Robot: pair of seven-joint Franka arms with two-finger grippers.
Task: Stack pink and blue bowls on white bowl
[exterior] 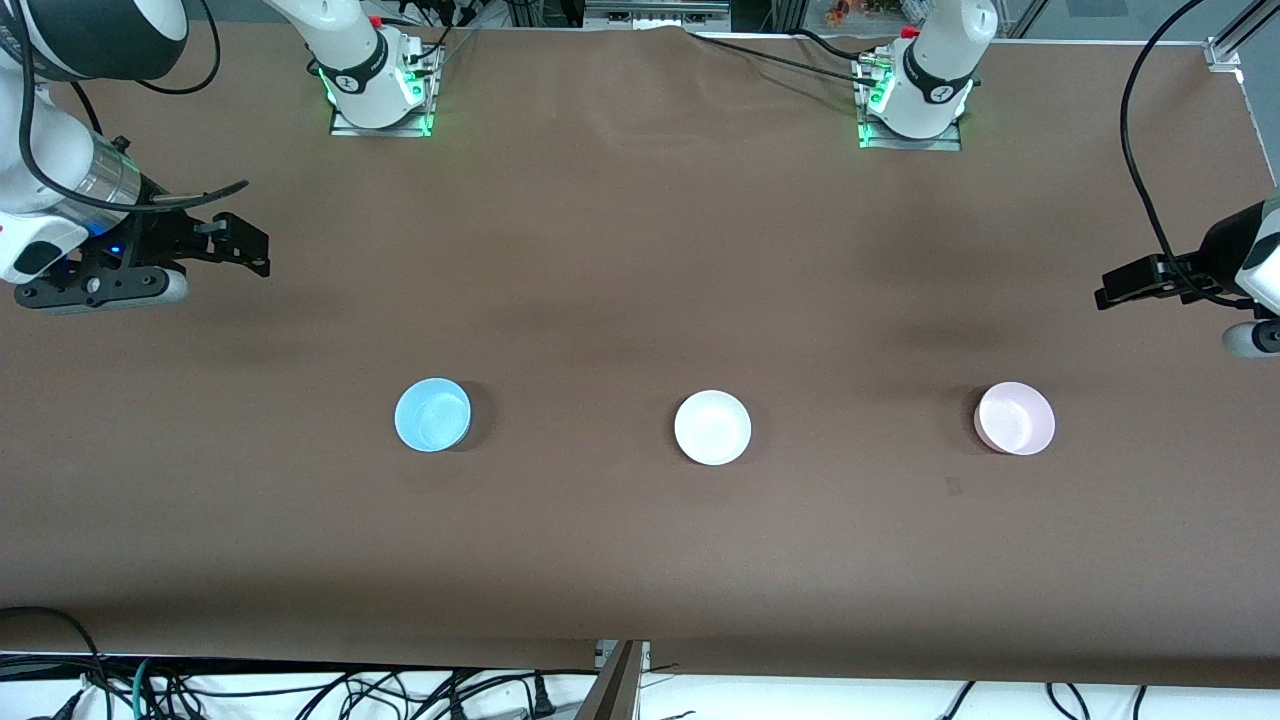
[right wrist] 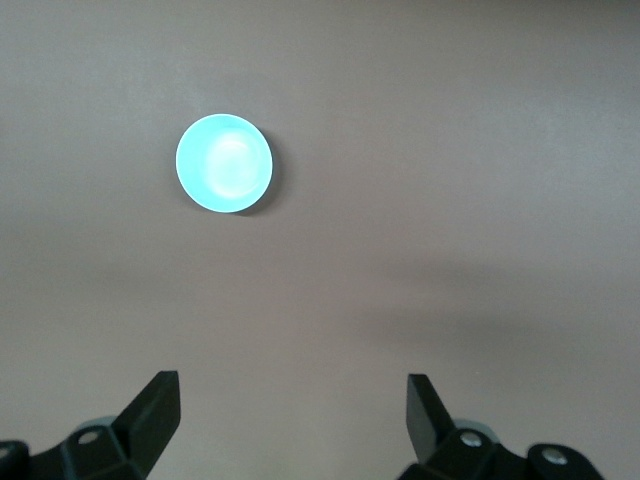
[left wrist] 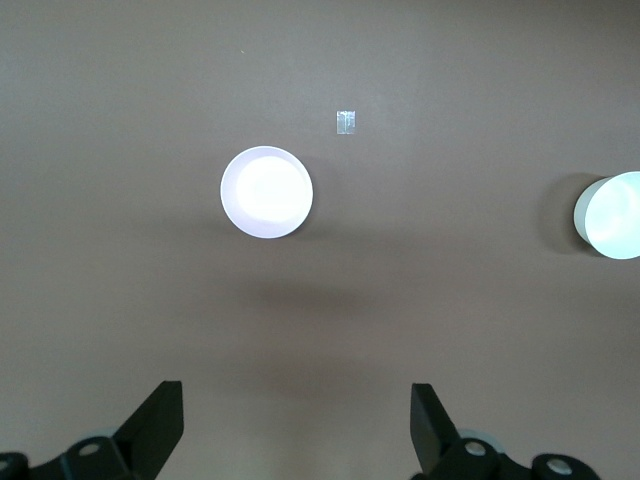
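Note:
Three bowls stand in a row on the brown table. The sky-blue bowl point(exterior: 432, 414) is toward the right arm's end, the white bowl point(exterior: 712, 427) in the middle, and the pale pink bowl point(exterior: 1015, 418) toward the left arm's end. My right gripper point(exterior: 243, 246) is open and empty, up over bare table at its own end. Its wrist view shows the blue bowl point(right wrist: 225, 163) off from the gripper point(right wrist: 292, 378). My left gripper point(exterior: 1115, 288) is open and empty at its own end. Its wrist view shows the gripper point(left wrist: 296, 390), the pink bowl point(left wrist: 266, 192) looking washed out, and the white bowl point(left wrist: 612, 215) at the frame edge.
A small tape mark point(exterior: 953, 487) lies on the table cloth beside the pink bowl, nearer the front camera, and also shows in the left wrist view point(left wrist: 346, 122). The arm bases point(exterior: 375, 85) stand along the table's edge farthest from the front camera. Cables point(exterior: 300, 690) hang below the near edge.

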